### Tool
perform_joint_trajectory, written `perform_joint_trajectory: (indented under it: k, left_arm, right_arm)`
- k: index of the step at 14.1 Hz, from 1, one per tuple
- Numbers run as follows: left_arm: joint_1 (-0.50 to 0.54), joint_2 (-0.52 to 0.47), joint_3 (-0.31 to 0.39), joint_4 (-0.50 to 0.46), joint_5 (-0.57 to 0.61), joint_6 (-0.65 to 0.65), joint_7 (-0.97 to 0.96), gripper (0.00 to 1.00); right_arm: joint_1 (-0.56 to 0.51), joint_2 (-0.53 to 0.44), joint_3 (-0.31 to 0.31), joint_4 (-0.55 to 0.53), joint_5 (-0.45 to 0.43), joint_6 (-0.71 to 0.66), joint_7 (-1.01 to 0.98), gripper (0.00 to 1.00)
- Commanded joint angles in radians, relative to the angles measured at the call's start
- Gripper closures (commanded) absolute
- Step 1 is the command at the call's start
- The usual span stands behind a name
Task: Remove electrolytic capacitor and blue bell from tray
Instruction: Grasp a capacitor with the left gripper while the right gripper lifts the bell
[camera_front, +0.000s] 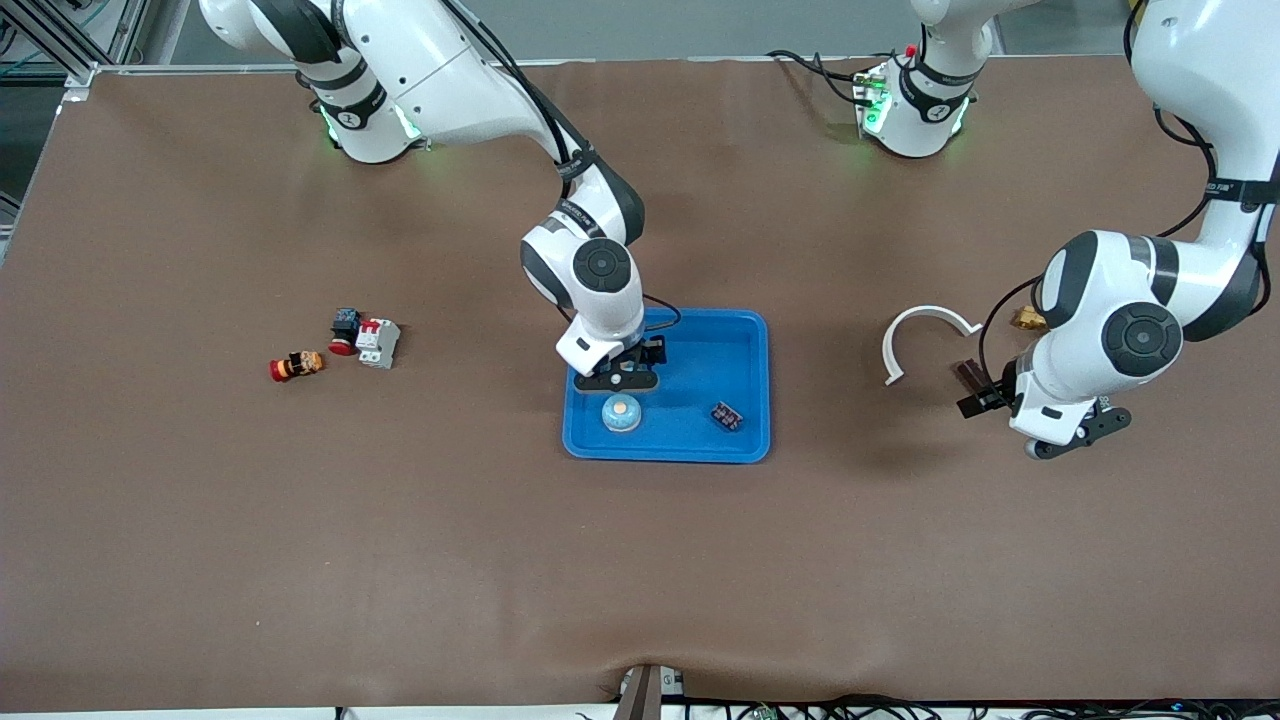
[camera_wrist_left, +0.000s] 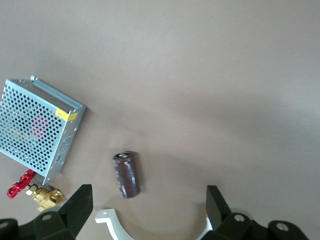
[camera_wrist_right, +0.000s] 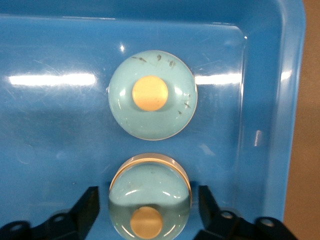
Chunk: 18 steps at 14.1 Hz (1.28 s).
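— Brown tabletop (camera_front: 640, 560), 2 arms, blue tray (camera_front: 745, 335) mid-table. Where do things stand?

— Capacitor (camera_wrist_left: 126, 175) is already out: it lies flat on the tabletop toward the left arm's end, beside a white curved strip (camera_wrist_left: 115, 222) and near a perforated metal box (camera_wrist_left: 40, 127) and a brass valve (camera_wrist_left: 42, 195). Left pincer (camera_wrist_left: 148, 197) hangs over it, spread wide, holding nothing. That arm is on the move.

— And the bell?

— In the tray. Right wrist view shows two pale blue domes with orange buttons: one in the open (camera_wrist_right: 152, 94), one (camera_wrist_right: 150, 192) between the right pincer (camera_front: 620, 380) fingers (camera_wrist_right: 89, 202). Fingers straddle it, slim gap each side, no contact that I can see.

— Right arm's pose?

— Reaches out from its base, wrist bent straight down, low over the tray's end toward the right arm. A small dark part (camera_front: 727, 415) lies well clear.

— Advice for the step?

— My judgement: keep centred on the dome, close low at its widest band since a rounded top may squirt out, then lift straight up before moving sideways, clear of the second dome and the rim.
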<state>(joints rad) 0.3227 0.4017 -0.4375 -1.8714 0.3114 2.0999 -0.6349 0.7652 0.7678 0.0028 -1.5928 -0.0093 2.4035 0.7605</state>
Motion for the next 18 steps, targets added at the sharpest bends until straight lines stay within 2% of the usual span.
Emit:
perform_joint_trajectory:
  k: [1,5,9,14,18]
  left_arm:
    - [-0.040,0.017,-0.024,0.049,-0.014,-0.027,-0.060,0.00]
    - [-0.132,0.048,-0.023,0.101,-0.070,-0.046,-0.176,0.00]
    - [-0.203,0.112,-0.023,0.179,-0.100,-0.049,-0.309,0.00]
    - [-0.313,0.178,-0.023,0.253,-0.103,-0.046,-0.546,0.00]
    - [-0.419,0.261,-0.020,0.288,-0.092,0.035,-0.757,0.00]
  right_arm:
    - [0.003,-0.001,-0.006,0.005,-0.028,0.002,0.019,0.31]
    - [-0.001,-0.004,-0.006,0.011,-0.024,-0.009,0.022,0.42]
    - [-0.004,-0.030,-0.006,0.013,-0.014,-0.023,0.014,0.42]
    - [-0.047,-0.108,-0.001,0.037,-0.011,-0.165,-0.029,0.42]
    - [-0.136,-0.192,0.000,0.037,0.040,-0.305,-0.223,0.42]
